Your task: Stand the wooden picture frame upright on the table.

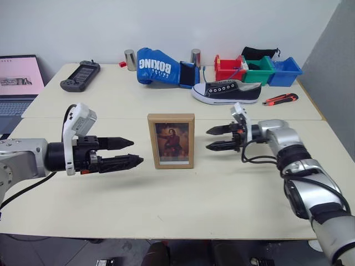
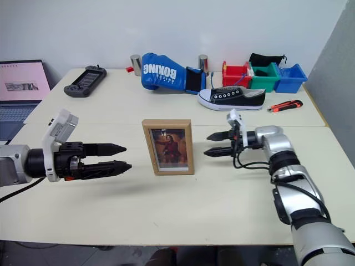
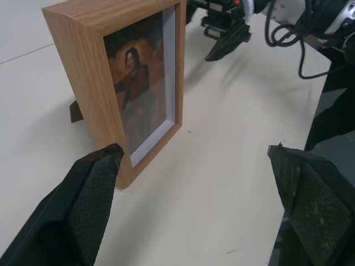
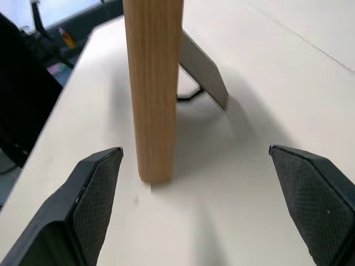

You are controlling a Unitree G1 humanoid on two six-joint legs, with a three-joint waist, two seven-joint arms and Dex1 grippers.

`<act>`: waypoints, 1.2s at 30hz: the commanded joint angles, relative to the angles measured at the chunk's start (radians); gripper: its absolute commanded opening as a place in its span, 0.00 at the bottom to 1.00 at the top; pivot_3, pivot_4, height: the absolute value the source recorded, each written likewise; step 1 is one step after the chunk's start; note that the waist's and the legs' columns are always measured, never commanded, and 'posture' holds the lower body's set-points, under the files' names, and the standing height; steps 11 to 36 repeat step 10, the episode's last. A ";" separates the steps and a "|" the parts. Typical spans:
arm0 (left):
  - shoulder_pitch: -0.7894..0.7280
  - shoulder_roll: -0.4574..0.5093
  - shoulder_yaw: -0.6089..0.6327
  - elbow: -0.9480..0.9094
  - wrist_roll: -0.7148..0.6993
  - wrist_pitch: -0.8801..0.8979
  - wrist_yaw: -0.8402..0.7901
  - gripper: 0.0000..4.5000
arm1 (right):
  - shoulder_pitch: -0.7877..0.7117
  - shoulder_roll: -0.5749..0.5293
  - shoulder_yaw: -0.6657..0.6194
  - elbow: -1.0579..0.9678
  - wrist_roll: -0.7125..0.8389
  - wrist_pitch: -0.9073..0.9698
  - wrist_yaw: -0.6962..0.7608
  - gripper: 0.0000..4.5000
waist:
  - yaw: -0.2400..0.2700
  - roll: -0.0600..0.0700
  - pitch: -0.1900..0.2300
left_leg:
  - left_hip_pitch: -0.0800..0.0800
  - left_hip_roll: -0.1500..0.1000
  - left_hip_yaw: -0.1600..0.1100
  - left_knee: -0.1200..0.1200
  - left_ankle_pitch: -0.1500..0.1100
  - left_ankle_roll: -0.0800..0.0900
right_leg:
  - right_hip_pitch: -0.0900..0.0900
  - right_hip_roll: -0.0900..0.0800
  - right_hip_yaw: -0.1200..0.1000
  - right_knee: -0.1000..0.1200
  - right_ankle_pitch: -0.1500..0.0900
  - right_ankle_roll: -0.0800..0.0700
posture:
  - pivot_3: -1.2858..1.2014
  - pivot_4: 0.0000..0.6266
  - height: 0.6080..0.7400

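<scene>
Wooden picture frame point(image 1: 171, 141): we find it upright on the counter point(image 1: 183, 194), stand folded out behind. Left gripper point(image 1: 131, 152) and right gripper point(image 1: 211, 139) flank it, jaws released, apart.

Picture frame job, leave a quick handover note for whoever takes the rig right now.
Left gripper: open, empty, off the frame's left side.
Right gripper: open, empty, off its right side, not touching.
Wooden picture frame: upright mid-table on its fold-out stand, photo facing the robot, free of both grippers.
Done: frame stands by itself.
Left: seemingly only drawing both arms back without knocking it.
</scene>
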 commanded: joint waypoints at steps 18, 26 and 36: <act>-0.039 -0.064 0.000 0.043 0.091 -0.082 0.032 1.00 | 0.419 -0.227 -0.265 -1.239 0.332 0.789 -0.376 1.00 | -0.003 0.001 0.000 | 0.000 0.001 0.001 0.000 0.000 0.000 | -0.001 0.001 0.001 0.002 0.000 0.000 | 0.52 0.24 1.00; -0.039 -0.064 0.000 0.043 0.091 -0.082 0.032 1.00 | 0.419 -0.227 -0.265 -1.239 0.332 0.789 -0.376 1.00 | -0.003 0.001 0.000 | 0.000 0.001 0.001 0.000 0.000 0.000 | -0.001 0.001 0.001 0.002 0.000 0.000 | 0.52 0.24 1.00; -0.039 -0.064 0.000 0.043 0.091 -0.082 0.032 1.00 | 0.419 -0.227 -0.265 -1.239 0.332 0.789 -0.376 1.00 | -0.003 0.001 0.000 | 0.000 0.001 0.001 0.000 0.000 0.000 | -0.001 0.001 0.001 0.002 0.000 0.000 | 0.52 0.24 1.00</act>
